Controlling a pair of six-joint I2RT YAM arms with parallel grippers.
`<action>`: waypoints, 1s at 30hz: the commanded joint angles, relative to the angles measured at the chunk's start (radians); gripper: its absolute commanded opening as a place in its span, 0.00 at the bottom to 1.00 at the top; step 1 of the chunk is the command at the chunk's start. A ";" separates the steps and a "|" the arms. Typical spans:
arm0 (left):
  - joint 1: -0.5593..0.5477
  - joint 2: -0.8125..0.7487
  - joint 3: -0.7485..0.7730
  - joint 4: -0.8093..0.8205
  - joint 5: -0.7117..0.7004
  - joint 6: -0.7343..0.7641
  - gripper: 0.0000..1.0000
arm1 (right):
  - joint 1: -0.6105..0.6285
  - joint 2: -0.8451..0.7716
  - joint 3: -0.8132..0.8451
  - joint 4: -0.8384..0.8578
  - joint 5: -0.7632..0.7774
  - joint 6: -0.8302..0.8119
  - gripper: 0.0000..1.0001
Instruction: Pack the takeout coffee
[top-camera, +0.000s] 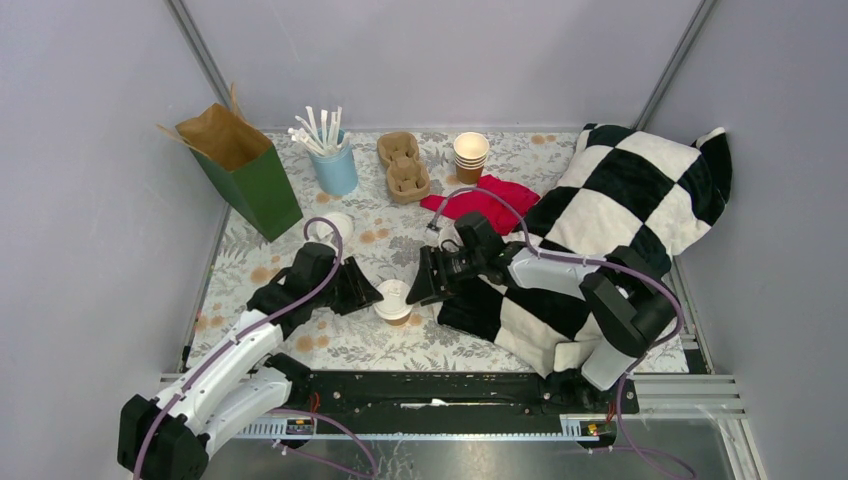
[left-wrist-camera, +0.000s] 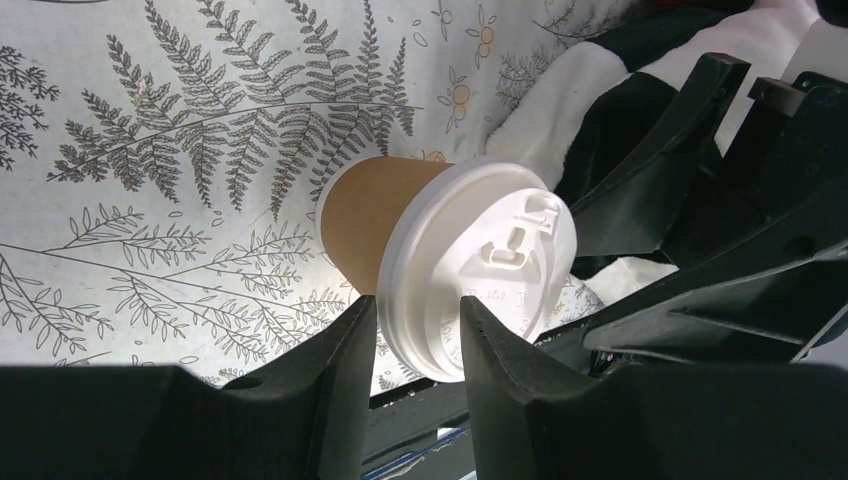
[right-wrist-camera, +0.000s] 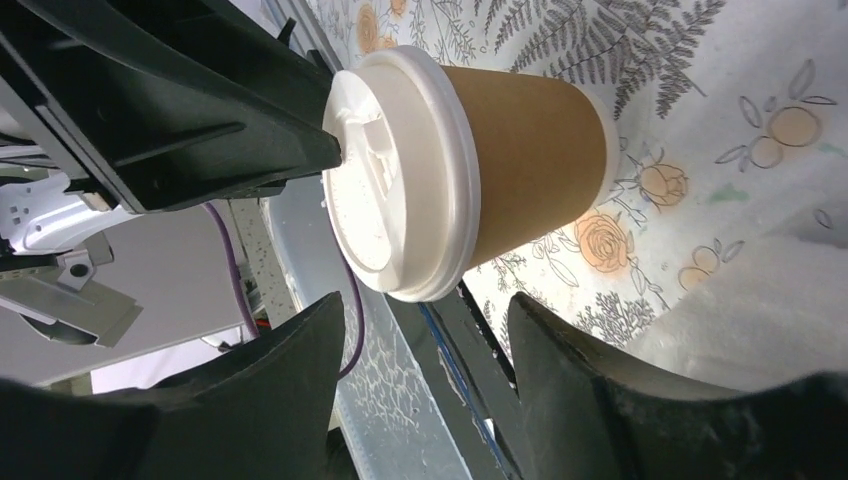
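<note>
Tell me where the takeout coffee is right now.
In the top view the takeout coffee stands upright near the front centre of the table, between the left end effector and the right end effector, just left of the checkered pillow.

No readable text; the takeout coffee (left-wrist-camera: 440, 265) lid's embossing is illegible.

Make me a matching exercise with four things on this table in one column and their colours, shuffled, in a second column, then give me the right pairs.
Things:
1. takeout coffee
2. paper bag
3. cloth
4. cup holding the sticks

Colours:
A. red
B. light blue
C. brown with white on top
D. green outside

Pairs: 1-C, 2-D, 3-A, 4-B.
</note>
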 joint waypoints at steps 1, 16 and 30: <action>-0.003 0.002 -0.019 0.059 0.004 -0.004 0.40 | 0.036 0.060 0.038 0.071 -0.026 0.019 0.68; -0.003 -0.002 -0.082 0.046 -0.053 -0.030 0.36 | 0.035 0.164 -0.024 0.138 0.046 0.020 0.53; -0.001 -0.002 0.033 0.045 -0.025 0.010 0.53 | 0.013 0.069 0.066 0.039 0.029 0.010 0.72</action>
